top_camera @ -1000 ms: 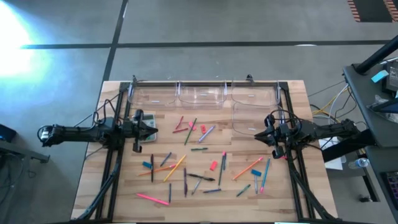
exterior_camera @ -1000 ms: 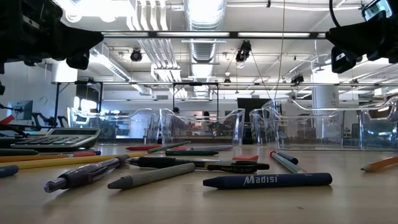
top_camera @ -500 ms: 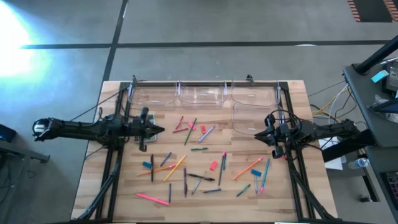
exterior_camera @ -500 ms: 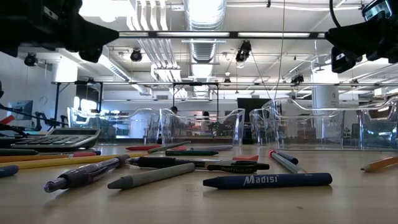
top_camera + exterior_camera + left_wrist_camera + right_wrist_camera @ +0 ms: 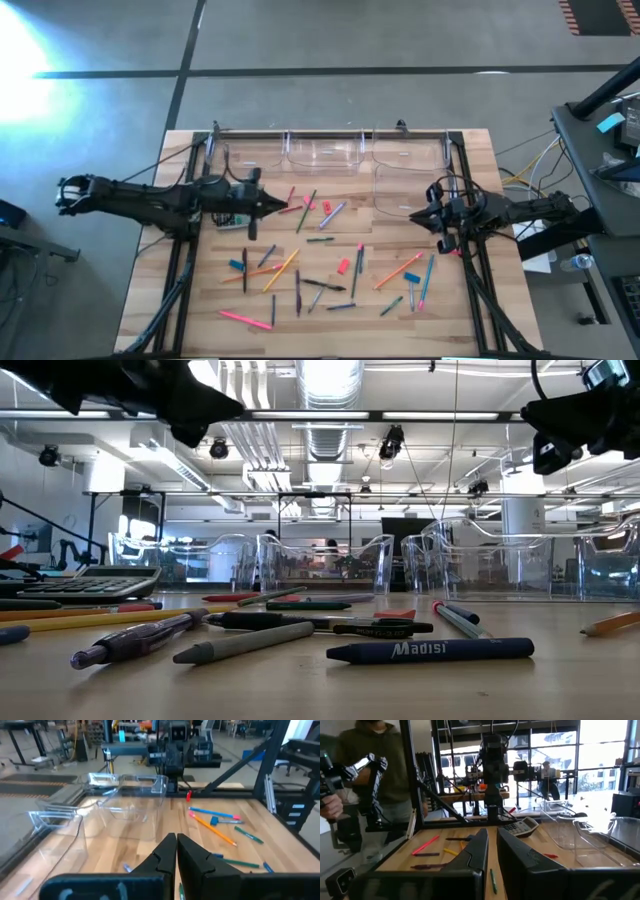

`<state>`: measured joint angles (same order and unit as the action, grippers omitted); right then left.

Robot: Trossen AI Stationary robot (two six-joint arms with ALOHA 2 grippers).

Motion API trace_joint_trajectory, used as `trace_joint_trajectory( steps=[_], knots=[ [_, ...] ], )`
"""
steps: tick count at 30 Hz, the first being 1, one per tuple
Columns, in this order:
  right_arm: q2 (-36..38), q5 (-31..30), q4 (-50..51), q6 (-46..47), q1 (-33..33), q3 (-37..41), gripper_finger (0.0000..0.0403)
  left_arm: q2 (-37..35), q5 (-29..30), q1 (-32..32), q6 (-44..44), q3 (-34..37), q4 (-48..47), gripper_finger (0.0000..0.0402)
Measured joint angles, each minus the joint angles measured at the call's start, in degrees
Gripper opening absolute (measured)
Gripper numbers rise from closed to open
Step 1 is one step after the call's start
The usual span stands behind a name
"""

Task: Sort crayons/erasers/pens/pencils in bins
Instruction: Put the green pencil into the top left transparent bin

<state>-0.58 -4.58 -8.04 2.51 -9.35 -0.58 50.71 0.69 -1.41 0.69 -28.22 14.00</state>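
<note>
The left tool [image 5: 283, 205], shut and empty, has swung out over the tabletop [image 5: 200, 300] to pencils [image 5: 296, 205] just ahead, starting a pick, while the right tool [image 5: 418, 216], shut and empty, waits beside the bins [image 5: 404, 195].

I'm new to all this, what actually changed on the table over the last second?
The left gripper swung out from over the calculator toward the middle of the table, fingers shut, holding nothing. Nothing was picked up or let go. The right gripper stayed parked by the bins, and the pencils, pens and erasers lay as before.
</note>
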Motion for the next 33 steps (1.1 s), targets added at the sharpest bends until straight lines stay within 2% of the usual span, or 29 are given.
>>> trace_joint_trajectory(
  steps=[4, 8, 12, 15, 22, 27, 33],
  knots=[
    [0.0, 0.0, 0.0, -0.1, 0.0, 0.0, 0.0031, 4.3, -0.6, 0.0, 0.4, -2.3, -0.2, 0.0036],
    [0.0, 0.0, 0.0, -0.1, 0.0, 0.0, 0.0031, 7.6, -0.1, 0.0, 0.5, -4.9, -3.3, 0.009],
    [0.0, 0.0, 0.0, -0.1, 0.0, 0.0, 0.0031, 10.6, 3.2, 0.0, 1.0, -10.7, -12.4, 0.014],
    [0.0, 0.0, 0.0, -0.9, 0.0, 0.0, 0.0031, 13.5, 6.5, 0.0, 4.1, -15.8, -20.3, 0.0161],
    [0.0, 0.0, 0.0, -1.0, 0.0, 0.0, 0.0031, 19.1, 7.5, 0.0, 10.2, -24.0, -29.9, 0.0169],
    [0.0, 0.0, 0.0, -1.0, 0.0, 0.0, 0.0031, 21.6, 8.2, 0.0, 11.9, -24.6, -30.0, 0.0169],
    [0.0, 0.0, 0.0, -1.0, 0.0, 0.0, 0.0031, 25.2, 10.3, 0.0, 18.6, -24.6, -30.0, 0.0169]
  ],
)
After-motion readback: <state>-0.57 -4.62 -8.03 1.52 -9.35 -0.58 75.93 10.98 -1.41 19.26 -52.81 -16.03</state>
